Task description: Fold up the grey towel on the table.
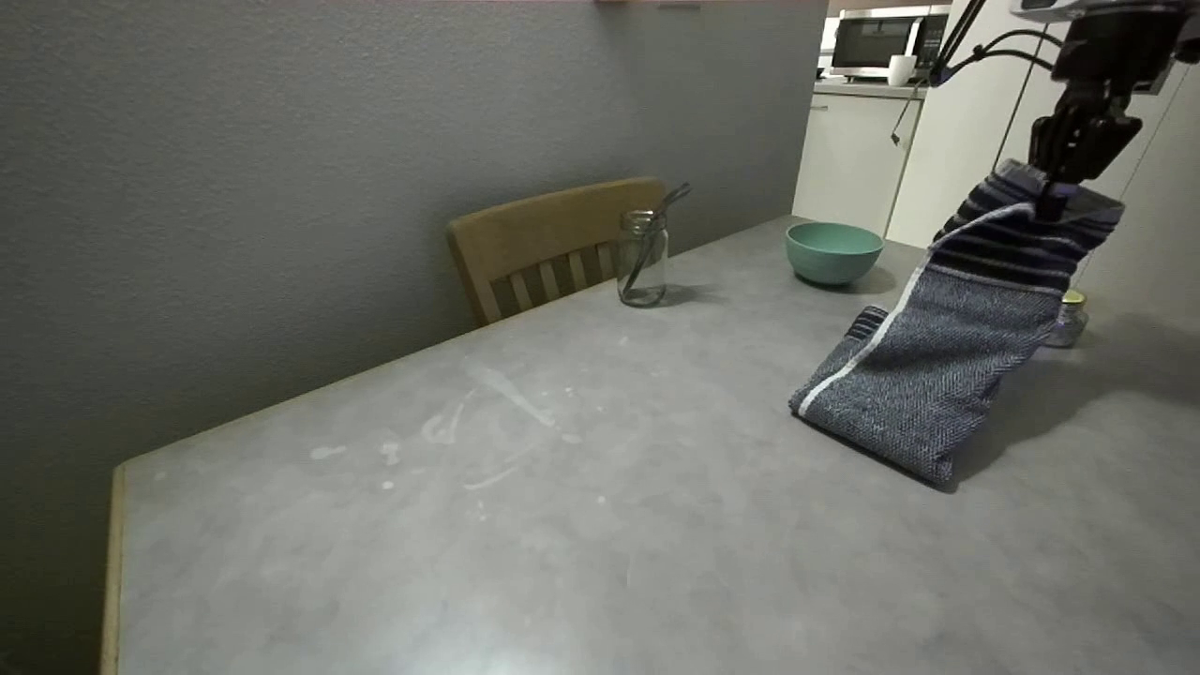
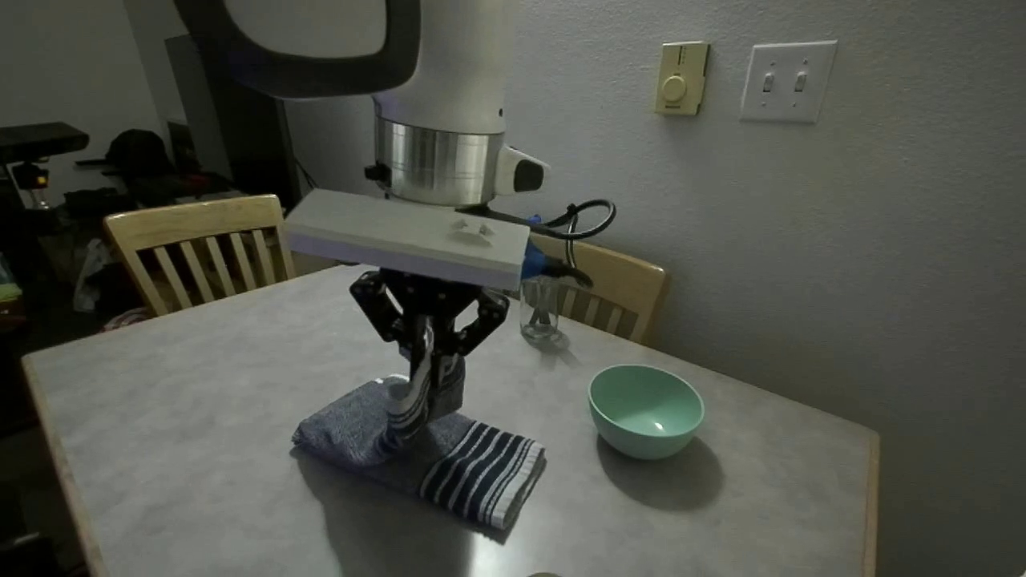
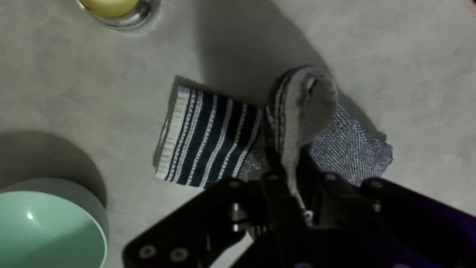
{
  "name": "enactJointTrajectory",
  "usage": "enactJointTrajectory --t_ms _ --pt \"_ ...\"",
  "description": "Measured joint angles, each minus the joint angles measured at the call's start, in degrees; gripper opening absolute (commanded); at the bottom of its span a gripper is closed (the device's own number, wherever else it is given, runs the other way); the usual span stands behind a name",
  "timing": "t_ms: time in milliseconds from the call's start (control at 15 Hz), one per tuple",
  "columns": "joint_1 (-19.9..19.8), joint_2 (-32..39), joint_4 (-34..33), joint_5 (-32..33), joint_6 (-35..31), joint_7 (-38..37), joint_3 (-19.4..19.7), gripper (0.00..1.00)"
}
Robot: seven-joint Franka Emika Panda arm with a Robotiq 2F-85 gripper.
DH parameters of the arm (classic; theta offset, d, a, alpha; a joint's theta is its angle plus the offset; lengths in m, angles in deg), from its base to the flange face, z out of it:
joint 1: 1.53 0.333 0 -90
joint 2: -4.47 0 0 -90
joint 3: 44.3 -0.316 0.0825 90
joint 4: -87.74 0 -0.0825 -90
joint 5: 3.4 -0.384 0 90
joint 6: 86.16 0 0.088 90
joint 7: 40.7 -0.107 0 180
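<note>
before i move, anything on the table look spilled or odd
Pale streaks and spots on the table, away from the grey towel, look odd against the grey surface; scuffs or dried spill, I can't tell. The towel's raised end is in the gripper.

Apparently a home dining area: slat-back wooden chairs (image 2: 200, 220) stand at the worktop (image 1: 487, 572), a microwave (image 1: 872, 42) sits on a kitchen counter (image 1: 867, 90), and a wall (image 2: 801, 264) carries a thermostat (image 2: 681, 78) and double light switch (image 2: 789, 82).
</note>
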Motion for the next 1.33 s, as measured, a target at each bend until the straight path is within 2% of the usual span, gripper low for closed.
enactJointTrajectory --t_ms 467,867,1333 --pt "0.01 1.64 -2.34 -0.06 -2.99 -4.34 -2.37 0.99" --pt "0.28 -0.31 -2.04 3.56 -4.32 -11.47 -4.33 1.0" --pt "1.37 -9.31 2.49 12.5 -3.85 -32.94 -5.82 1.0"
